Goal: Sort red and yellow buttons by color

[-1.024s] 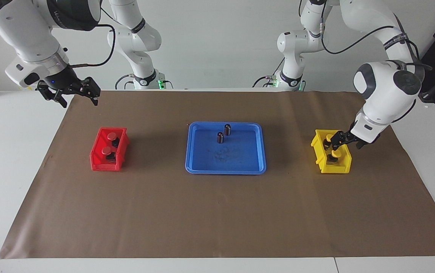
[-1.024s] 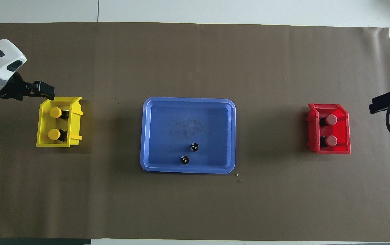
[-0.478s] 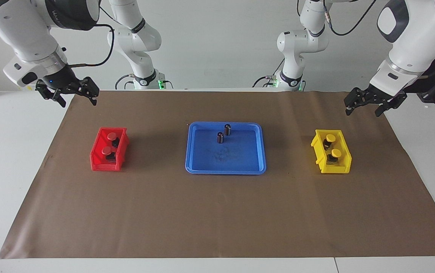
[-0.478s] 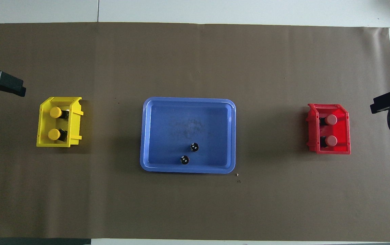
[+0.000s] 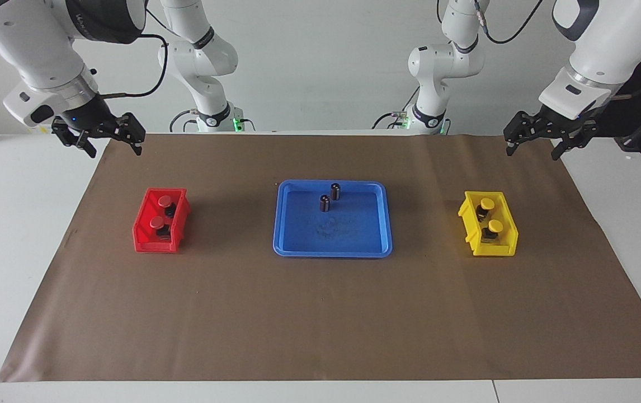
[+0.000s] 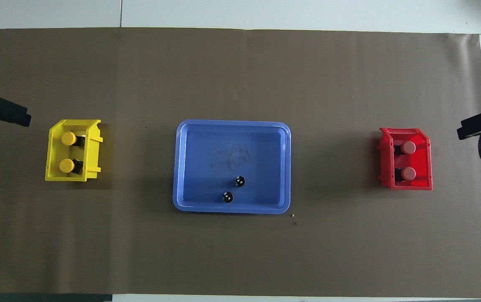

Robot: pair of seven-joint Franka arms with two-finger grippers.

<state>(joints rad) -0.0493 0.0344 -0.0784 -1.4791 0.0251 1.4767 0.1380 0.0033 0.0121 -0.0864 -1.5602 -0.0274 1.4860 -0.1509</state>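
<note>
Two red buttons [image 5: 161, 211] [image 6: 408, 160] lie in the red bin [image 5: 142, 235] [image 6: 427, 159] toward the right arm's end of the table. Two yellow buttons [image 5: 490, 215] [image 6: 68, 152] lie in the yellow bin [image 5: 508, 226] [image 6: 52, 155] toward the left arm's end. My left gripper [image 5: 533, 144] hangs open and empty, raised high near the yellow bin; in the overhead view only its tip [image 6: 5, 112] shows. My right gripper [image 5: 109, 144] [image 6: 475, 128] hangs open and empty high up near the red bin.
A blue tray [image 5: 298, 246] [image 6: 190, 167] sits mid-table with two small dark cylinders with silvery tops [image 5: 330, 197] [image 6: 233, 189] standing in its part nearer the robots. A brown mat [image 5: 320, 319] covers the white table.
The left gripper rose out of the yellow bin, leaving the buttons there. The right gripper barely moved.
</note>
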